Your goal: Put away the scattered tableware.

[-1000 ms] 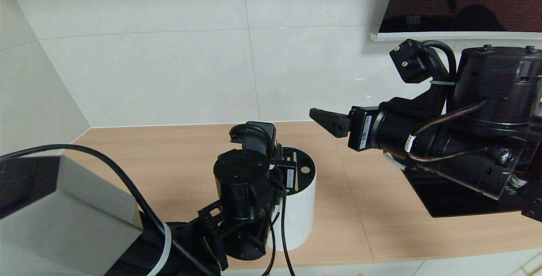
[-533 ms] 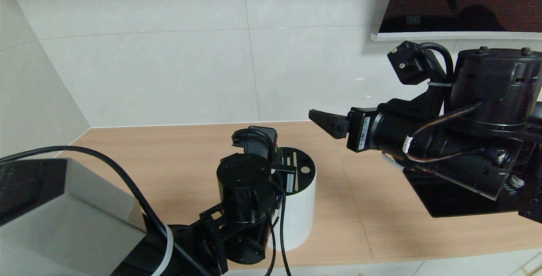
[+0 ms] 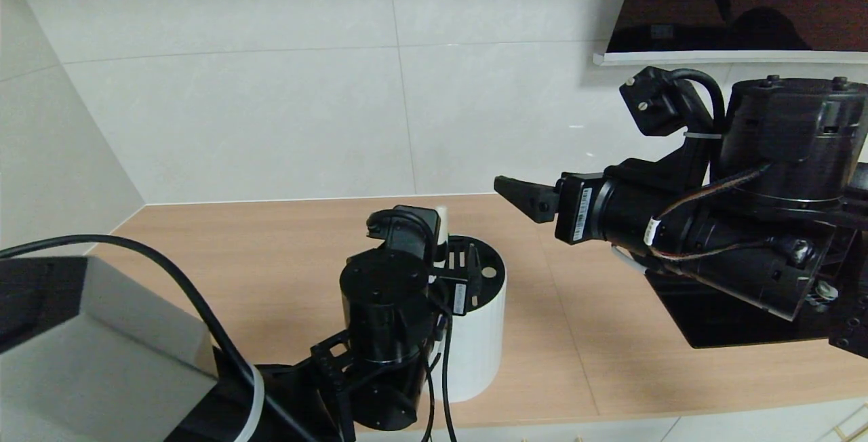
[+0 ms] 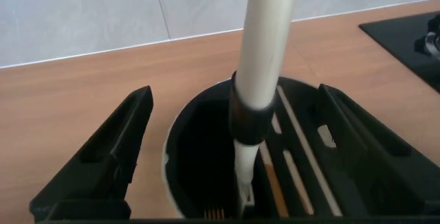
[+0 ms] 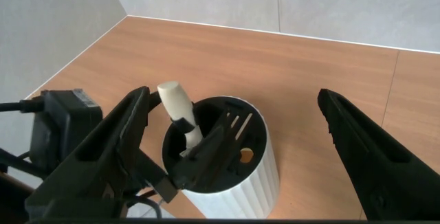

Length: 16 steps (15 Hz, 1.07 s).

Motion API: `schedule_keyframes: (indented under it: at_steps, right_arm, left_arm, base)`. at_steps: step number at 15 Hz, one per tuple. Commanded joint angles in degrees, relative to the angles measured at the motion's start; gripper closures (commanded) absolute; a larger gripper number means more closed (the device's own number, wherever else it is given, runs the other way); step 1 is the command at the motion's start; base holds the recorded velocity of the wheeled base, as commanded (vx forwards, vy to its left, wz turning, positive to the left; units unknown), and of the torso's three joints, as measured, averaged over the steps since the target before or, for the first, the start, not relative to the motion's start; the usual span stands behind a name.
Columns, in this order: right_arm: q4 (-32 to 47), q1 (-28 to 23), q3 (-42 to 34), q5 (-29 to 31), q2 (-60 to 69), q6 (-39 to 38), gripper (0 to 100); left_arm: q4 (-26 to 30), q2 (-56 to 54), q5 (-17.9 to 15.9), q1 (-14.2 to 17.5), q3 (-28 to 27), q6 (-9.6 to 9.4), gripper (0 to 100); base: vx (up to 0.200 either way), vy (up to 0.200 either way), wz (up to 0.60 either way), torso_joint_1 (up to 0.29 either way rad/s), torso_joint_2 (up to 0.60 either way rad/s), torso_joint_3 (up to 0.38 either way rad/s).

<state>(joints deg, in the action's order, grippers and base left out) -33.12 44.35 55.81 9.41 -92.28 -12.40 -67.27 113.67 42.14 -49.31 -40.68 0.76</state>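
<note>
Since the earlier frame the left wrist has drawn a little back over the holder, and a cream, round-ended plastic handle now shows beside it in the head view where none showed before; the right arm has barely shifted.

That handle belongs to a cream utensil with a black collar, standing slightly tilted in the large opening of the white cylindrical utensil holder with a black slotted top. The left gripper has its fingers spread wide. The utensil stands between them with a gap on each side, touching neither. The light inside of the holder shows through the empty slots on the side of one finger.

The right gripper hangs well above and beside the holder, its fingers also wide and holding nothing. The holder sits below and between them on the light wooden counter.

The step in hand looks like the release: the utensil is in the holder and let go. Next, I judge, the left arm should rise straight up so neither finger clips the tilted handle or nudges the holder. It can then turn to whatever tableware is left to collect.
</note>
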Motion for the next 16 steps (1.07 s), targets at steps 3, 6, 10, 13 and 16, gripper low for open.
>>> schedule_keyframes:
  at_steps: [3, 6, 10, 13, 16]
  right_arm:
    - [0.0, -0.3, -0.1, 0.1, -0.1, 0.0, 0]
    - [0.0, -1.6, 0.0, 0.1, 0.3, 0.0, 0]
    - [1.9, -2.5, -0.4, 0.2, 3.3, 0.0, 0]
    - [2.1, -3.0, -2.1, 0.0, 6.4, 0.0, 0]
    - [1.9, -7.3, -5.6, 0.9, 11.8, 0.1, 0]
  left_arm:
    - [2.6, -7.3, -2.4, 0.5, 3.0, 0.3, 0]
    - [2.8, -13.9, -3.9, 0.2, 3.0, 0.47, 0]
    - [1.6, -25.5, -5.1, 0.2, 1.7, 0.56, 0]
    - [1.7, -31.0, -5.1, 1.9, 3.6, 0.56, 0]
    - [8.5, -47.5, -10.9, 9.8, 12.5, 0.21, 0]
  base:
    - [0.0, 0.0, 0.0, 0.0, 0.0, 0.0]
    - [0.0, 0.0, 0.0, 0.0, 0.0, 0.0]
    - [0.0, 0.0, 0.0, 0.0, 0.0, 0.0]
    - [0.0, 0.0, 0.0, 0.0, 0.0, 0.0]
    - [0.0, 0.0, 0.0, 0.0, 0.0, 0.0]
